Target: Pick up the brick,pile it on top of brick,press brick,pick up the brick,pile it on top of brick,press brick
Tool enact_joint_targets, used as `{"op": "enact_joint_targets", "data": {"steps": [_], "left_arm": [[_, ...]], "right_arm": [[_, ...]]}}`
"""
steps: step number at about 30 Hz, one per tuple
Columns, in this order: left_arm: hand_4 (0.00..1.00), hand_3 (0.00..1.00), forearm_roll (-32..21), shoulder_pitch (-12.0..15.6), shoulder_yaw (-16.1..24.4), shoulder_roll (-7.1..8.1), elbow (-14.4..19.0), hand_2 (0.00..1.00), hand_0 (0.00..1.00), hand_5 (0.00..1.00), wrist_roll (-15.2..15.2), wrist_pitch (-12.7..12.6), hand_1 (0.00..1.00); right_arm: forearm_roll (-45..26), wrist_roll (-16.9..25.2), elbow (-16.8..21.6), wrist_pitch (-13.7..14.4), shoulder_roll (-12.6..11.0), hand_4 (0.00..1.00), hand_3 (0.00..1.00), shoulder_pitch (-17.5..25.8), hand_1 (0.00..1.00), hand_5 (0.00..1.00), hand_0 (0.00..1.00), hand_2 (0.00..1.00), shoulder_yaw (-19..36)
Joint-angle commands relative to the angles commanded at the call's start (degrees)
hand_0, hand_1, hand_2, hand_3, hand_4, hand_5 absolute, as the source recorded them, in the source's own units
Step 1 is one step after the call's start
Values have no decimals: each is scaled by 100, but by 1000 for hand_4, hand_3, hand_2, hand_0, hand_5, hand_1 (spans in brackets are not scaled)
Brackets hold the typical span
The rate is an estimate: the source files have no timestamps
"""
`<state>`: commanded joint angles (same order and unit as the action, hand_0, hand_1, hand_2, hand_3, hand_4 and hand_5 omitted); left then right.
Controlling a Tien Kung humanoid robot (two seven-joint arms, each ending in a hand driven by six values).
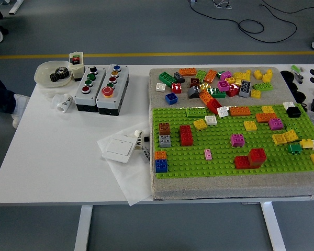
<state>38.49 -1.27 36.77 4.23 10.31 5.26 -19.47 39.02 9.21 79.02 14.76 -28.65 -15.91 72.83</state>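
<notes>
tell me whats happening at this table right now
Nothing is being handled. The fingers of one robot hand show at the right edge. Loose bricks lie heaped behind the green baseplate, which carries small stacks like the red bricks near its front. A person's trouser leg and shoe show at the left edge.

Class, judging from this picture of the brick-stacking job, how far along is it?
Possibly done: a brown brick sits on a grey one and an orange brick on a blue one, on the green baseplate. Who stacked them is not shown. In hand: nothing, the robot fingers at the right edge are empty. Left: every pick, pile and press; loose bricks wait behind.
</notes>
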Motion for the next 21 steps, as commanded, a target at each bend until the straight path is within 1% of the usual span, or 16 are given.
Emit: {"op": "enact_joint_targets", "data": {"steps": [4,9,12,16,17,21], "left_arm": [[676,623,445,-12,405,-21,0,790,726,624,73,35,749],[676,625,749,-15,689,-39,0,791,724,626,130,59,750],[677,627,1016,-20,924,-50,0,790,724,625,173,85,749],[677,627,1181,-31,1090,-64,0,790,724,625,210,89,749],[676,624,1199,-31,1111,-67,0,791,724,626,215,90,747],[676,624,1271,-20,1181,-72,0,791,724,626,227,94,747]], "right_arm": [[-13,-35,49,2,14,998,882,15,835,998,906,864,2],[-2,-192,87,9,17,998,878,22,832,998,904,860,-16],[-8,-282,129,-20,17,998,875,38,831,998,900,858,-2],[39,-414,197,-14,24,998,875,33,831,998,900,858,-9],[49,-435,208,-20,23,998,866,30,823,998,886,849,-16],[73,-506,257,-22,22,998,866,44,823,998,886,849,-43]]}}
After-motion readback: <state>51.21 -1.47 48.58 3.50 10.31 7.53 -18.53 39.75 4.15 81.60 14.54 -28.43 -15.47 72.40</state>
